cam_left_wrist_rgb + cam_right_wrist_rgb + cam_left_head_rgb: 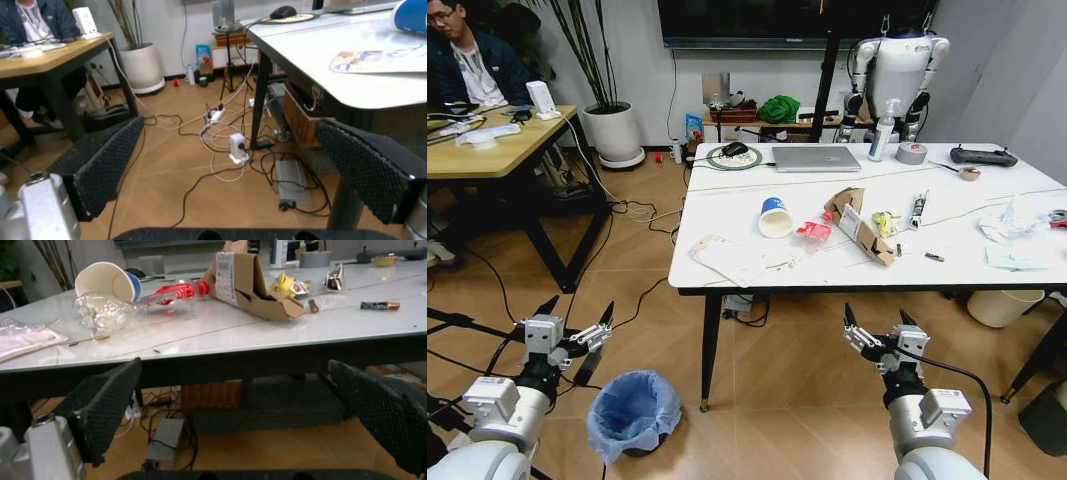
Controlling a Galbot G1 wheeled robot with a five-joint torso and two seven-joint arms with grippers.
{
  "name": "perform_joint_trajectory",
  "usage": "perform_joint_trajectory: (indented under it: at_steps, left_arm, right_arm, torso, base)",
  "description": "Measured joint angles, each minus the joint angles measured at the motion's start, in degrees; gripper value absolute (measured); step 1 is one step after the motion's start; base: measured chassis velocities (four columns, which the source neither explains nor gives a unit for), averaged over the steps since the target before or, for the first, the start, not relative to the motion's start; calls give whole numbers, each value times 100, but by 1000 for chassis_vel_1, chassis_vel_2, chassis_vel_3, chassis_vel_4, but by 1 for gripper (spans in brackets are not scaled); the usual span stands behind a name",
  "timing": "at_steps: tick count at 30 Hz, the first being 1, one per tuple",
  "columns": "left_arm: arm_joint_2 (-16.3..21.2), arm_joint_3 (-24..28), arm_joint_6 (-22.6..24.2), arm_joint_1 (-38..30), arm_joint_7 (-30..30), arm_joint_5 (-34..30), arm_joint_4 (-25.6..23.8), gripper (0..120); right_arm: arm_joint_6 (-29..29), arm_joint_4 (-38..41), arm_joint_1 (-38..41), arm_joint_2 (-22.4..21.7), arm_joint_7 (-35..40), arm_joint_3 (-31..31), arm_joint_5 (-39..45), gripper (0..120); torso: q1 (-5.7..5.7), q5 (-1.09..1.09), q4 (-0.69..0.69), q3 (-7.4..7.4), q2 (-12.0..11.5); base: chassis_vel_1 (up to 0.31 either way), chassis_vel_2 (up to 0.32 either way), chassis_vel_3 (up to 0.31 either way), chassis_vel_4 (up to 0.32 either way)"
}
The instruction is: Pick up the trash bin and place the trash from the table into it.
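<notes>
Bin [634,412] on the floor, trash [859,226] on the tabletop [947,265].
Left gripper [573,326] beside the bin, right gripper [878,331] past the tabletop's edge; both fingers wide open, empty.

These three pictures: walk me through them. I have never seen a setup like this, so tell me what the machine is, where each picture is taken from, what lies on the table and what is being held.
This is a wheeled robot with two arms, each ending in a two-fingered gripper. The wide picture comes from a camera on its head, looking forward and down. The left gripper and right gripper are both raised in front of it, open and holding nothing. The other two pictures come from cameras on the wrists; the dark textured fingers at their edges belong to the grippers.

On the white table lies litter: a paper cup on its side, a crushed bottle, a cardboard piece, crumpled tissues and a flat packet. A laptop sits farther back. The trash bin, lined with a blue bag, stands on the floor by the left arm.
</notes>
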Motion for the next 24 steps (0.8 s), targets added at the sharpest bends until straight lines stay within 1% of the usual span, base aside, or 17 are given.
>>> perform_joint_trajectory:
  at_steps: [2,7,15,24]
  left_arm:
    - [-2,1,0,-1,0,0,2,100]
    - [-11,1,-9,-2,0,0,25,100]
    - [7,0,-51,32,-22,-28,6,100]
    - [149,-29,-52,80,-105,-189,-24,100]
  right_arm:
    - [2,-3,1,0,0,-1,0,100]
    - [15,-24,0,-10,0,-2,-4,100]
    - [25,-2,-51,-45,1,16,-9,100]
    - [52,32,-55,-93,2,62,16,100]
  torso:
    - [-6,0,0,-9,-16]
    - [-80,0,0,-103,-184]
    - [-154,0,0,-210,-365]
    - [-261,0,0,-346,-608]
  base:
    - [0,0,0,0]
    - [0,0,0,0]
    - [0,0,0,0]
    - [0,0,0,0]
